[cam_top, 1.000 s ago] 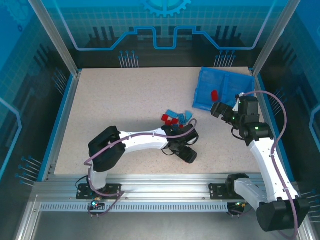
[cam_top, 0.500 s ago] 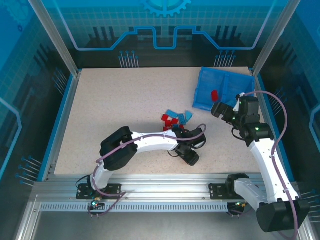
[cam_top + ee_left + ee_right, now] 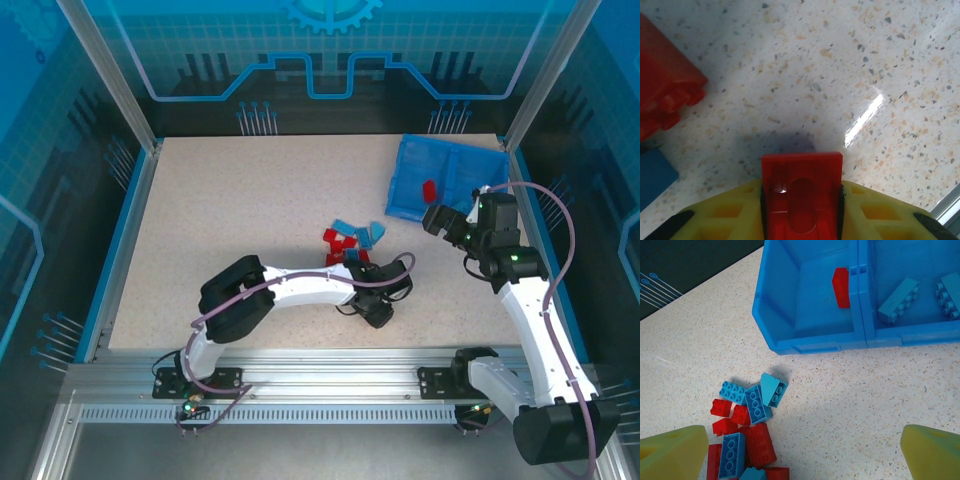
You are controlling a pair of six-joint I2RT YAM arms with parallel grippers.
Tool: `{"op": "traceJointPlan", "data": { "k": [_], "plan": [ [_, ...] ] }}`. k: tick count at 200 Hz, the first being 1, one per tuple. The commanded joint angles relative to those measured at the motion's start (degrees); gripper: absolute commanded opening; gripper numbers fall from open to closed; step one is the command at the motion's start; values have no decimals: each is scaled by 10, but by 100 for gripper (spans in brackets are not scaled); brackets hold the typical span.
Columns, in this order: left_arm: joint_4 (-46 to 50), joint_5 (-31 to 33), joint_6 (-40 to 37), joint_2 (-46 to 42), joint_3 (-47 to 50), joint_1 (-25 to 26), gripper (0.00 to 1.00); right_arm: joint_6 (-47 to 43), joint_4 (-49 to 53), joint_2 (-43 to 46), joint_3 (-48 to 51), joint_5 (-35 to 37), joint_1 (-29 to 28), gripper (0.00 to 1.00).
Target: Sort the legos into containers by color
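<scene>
Left gripper (image 3: 801, 192) clamped on red brick (image 3: 801, 172), just above table (image 3: 840, 75). Right gripper (image 3: 801, 452) jaws apart, between pile (image 3: 747, 437) and tray (image 3: 810, 342).

Red and blue legos (image 3: 757, 405) near blue tray (image 3: 810, 342), red brick (image 3: 801, 195) in left fingers (image 3: 720, 215)

The left arm (image 3: 300, 285) and right arm (image 3: 530, 310) are wearing white shells with black joints, each trailing a purple cable (image 3: 545, 190); the right's is looping out toward 3 o'clock. Yellow fingers (image 3: 715, 217) are showing moulded recesses.
</scene>
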State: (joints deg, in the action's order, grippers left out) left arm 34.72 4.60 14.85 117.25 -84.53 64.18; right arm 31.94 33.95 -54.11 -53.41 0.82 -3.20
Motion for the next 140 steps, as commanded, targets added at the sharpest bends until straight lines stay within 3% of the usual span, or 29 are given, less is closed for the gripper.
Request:
{"op": "traceJointPlan", "data": {
  "k": [1,31,62,140],
  "plan": [
    [-32,26,0,-80,5,-2,32,5,7,4,-24,-5,8,100],
    [-84,55,-20,-117,-21,-26,33,12,0,6,-22,-14,8,100],
    [-151,53,-50,-61,-111,-76,33,22,-9,13,-8,-24,7,100],
    [-155,85,-93,287,-558,-156,33,33,-7,43,13,-21,6,100]
  ]
}}
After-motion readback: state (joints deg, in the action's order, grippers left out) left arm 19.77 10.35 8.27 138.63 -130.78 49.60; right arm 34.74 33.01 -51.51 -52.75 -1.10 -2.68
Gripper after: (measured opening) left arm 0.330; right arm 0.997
